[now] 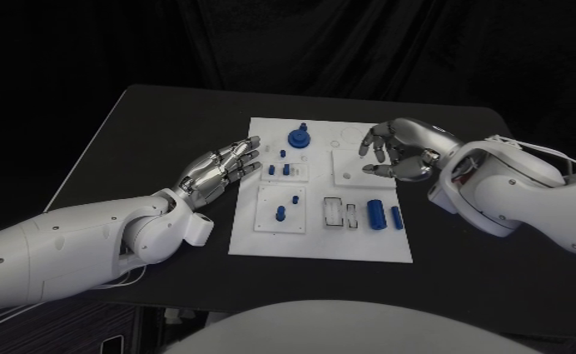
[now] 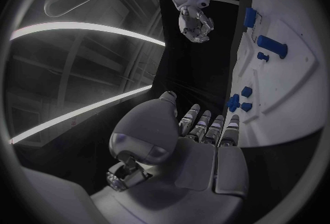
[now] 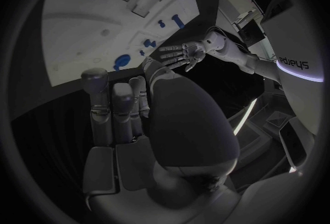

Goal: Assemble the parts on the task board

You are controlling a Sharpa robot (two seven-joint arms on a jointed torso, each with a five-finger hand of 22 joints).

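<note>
white task board (image 1: 270, 237) lies mid-frame, with blue parts (image 1: 384, 214) loose at its lower right and others seated upper left, so assembly looks partly done. left hand (image 1: 220, 168), left of the board, is spread and empty; right hand (image 1: 402, 149), upper right, hovers curled, holding nothing.

Blue parts (image 1: 375, 213) on white task board (image 1: 322, 246), black table (image 1: 156, 121), silver hands.

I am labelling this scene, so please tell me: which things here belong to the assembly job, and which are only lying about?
Belonging to the job:
white task board
small blue plastic parts, such as the round-based peg and the long cylinder
silver left hand
silver right hand

Only lying about:
black table, merely the support
</note>
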